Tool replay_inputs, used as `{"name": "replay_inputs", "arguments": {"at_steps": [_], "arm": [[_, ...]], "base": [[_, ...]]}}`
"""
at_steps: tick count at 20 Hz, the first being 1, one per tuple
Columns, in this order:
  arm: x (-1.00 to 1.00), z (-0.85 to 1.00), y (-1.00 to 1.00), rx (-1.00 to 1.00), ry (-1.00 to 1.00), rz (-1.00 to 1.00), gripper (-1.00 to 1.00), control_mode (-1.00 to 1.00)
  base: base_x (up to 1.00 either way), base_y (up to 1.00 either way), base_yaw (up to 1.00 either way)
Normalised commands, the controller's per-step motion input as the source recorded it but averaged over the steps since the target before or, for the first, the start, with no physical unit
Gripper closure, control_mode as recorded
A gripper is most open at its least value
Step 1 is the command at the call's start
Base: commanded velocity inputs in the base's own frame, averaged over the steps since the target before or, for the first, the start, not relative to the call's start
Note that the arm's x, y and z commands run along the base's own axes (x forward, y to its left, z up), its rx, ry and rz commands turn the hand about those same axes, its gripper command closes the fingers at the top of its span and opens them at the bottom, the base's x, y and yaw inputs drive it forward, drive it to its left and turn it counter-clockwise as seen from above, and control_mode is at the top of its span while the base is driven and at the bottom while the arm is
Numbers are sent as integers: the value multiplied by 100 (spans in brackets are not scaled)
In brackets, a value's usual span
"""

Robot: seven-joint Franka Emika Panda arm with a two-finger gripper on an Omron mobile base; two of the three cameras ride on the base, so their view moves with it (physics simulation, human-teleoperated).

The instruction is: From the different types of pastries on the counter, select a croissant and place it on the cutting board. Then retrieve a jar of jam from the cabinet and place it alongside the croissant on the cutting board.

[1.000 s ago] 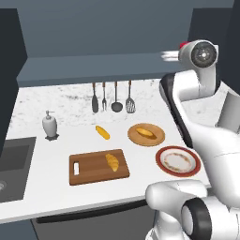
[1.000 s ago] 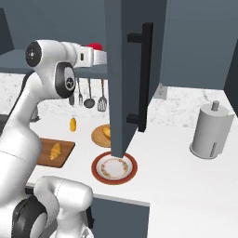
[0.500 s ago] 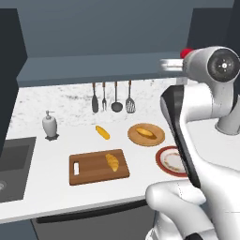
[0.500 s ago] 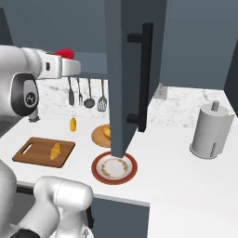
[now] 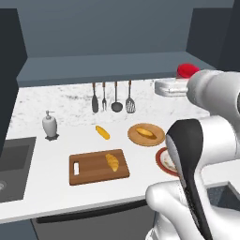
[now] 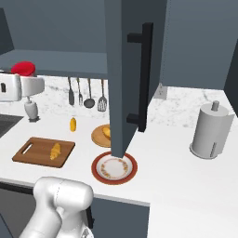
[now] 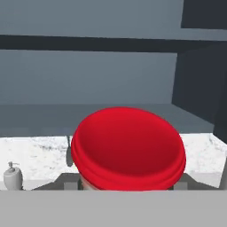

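Note:
My gripper (image 5: 183, 80) is shut on the jar of jam (image 5: 188, 70), held in the air at the right, just in front of the cabinet shelf (image 5: 103, 65) and above the counter (image 5: 56, 150). The jar's red lid (image 7: 128, 148) looms large in the hand view. In the right base view the jar of jam (image 6: 23, 68) hangs at the far left, over the soap dispenser. The croissant (image 5: 111, 161) lies on the right half of the cutting board (image 5: 91, 171). From the right side the croissant (image 6: 55, 151) and cutting board (image 6: 35, 152) sit at lower left.
A slim yellow roll (image 5: 102, 132) lies behind the board, and an oval loaf (image 5: 146, 133) sits on a round wooden plate. A red-rimmed plate (image 6: 114, 168) is under the open cabinet door (image 6: 125, 69). Hanging utensils (image 5: 112, 96), a soap dispenser (image 5: 49, 125), a paper towel roll (image 6: 211, 130) and a sink (image 5: 11, 164) surround the work area.
The arm has swung and the gripper with the jar has come down and away from the shelf, leftward in the right base view. The board, croissant and other pastries have not moved.

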Motion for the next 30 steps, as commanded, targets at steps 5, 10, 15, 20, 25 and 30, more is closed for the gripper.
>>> {"name": "replay_inputs", "arguments": {"at_steps": [5,10,15,20,25,30], "arm": [[-100,0,56,0,0,13,100,-100],[-100,-2,46,2,8,13,100,-100],[-89,-3,29,5,11,16,100,-100],[-15,-5,2,7,20,19,100,-100],[21,-16,0,3,20,24,100,-100],[14,-38,1,0,14,21,100,-100]], "base": [[0,0,0],[0,0,0],[0,0,0],[0,0,0],[0,0,0],[0,0,0]]}}
